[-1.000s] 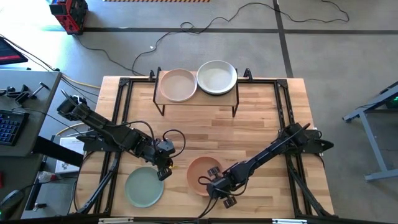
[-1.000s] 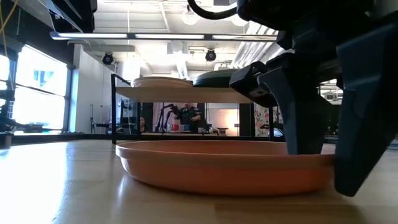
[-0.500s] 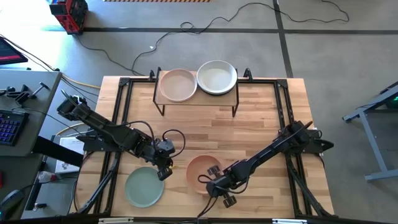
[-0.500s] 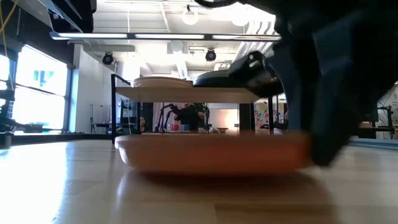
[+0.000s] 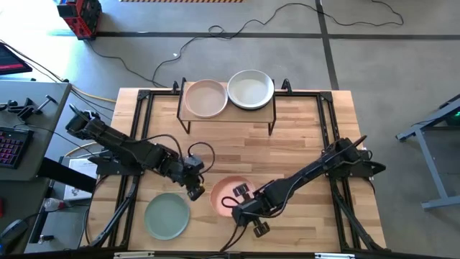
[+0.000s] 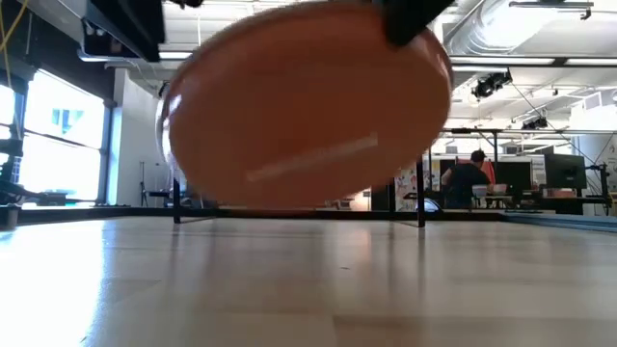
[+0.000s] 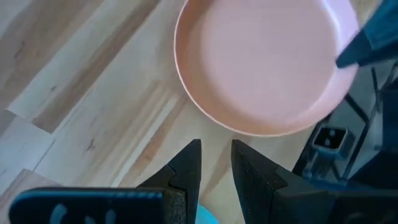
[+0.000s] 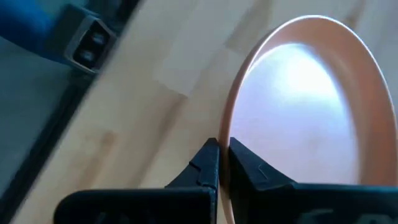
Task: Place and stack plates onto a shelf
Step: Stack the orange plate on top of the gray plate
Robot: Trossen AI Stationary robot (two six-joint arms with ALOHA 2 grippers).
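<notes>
Terracotta round plate (image 5: 227, 196) now off the tabletop (image 5: 302, 144), lifted and tilted, rim pinched in right claw (image 5: 236, 209), flat a moment ago. Left claw (image 5: 195, 188) just beside, fingers slightly apart, empty. Ready for carrying to light wooden shelf (image 5: 228, 114).

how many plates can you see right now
4. A peach plate and a whitish plate sit side by side on the shelf, a pale green plate lies on the table's near left, and the right gripper holds a terracotta plate. More may be stacked underneath.
</notes>
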